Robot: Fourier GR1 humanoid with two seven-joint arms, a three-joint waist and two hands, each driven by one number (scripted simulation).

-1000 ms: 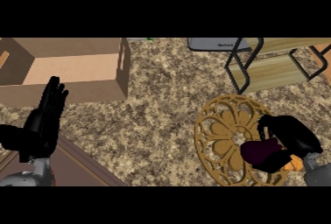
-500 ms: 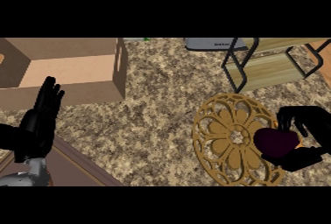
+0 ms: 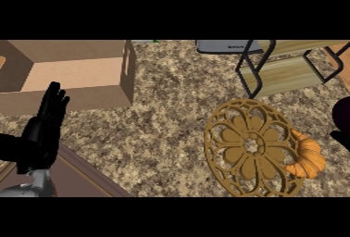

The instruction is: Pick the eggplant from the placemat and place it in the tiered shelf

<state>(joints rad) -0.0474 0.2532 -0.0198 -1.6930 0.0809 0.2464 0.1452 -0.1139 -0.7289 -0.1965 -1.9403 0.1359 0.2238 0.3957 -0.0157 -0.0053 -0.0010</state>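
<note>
My left hand (image 3: 41,134) rests open at the left edge, fingers straight up, holding nothing, just below the cardboard box (image 3: 75,74). My right hand (image 3: 340,137) is mostly cut off at the right edge (can't tell its grip), and the dark purple patch there is probably the eggplant (image 3: 343,111), off the placemat (image 3: 236,136). A croissant (image 3: 308,157) lies against the mat's right rim, and the tiered shelf (image 3: 287,74) stands beyond the mat at upper right.

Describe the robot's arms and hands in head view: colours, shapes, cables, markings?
The left hand is plain black with long slim fingers, on a grey forearm with a rounded wrist end. No cables or markings show. Of the right hand only a black sliver shows at the right edge; its forearm is out of view.
</note>
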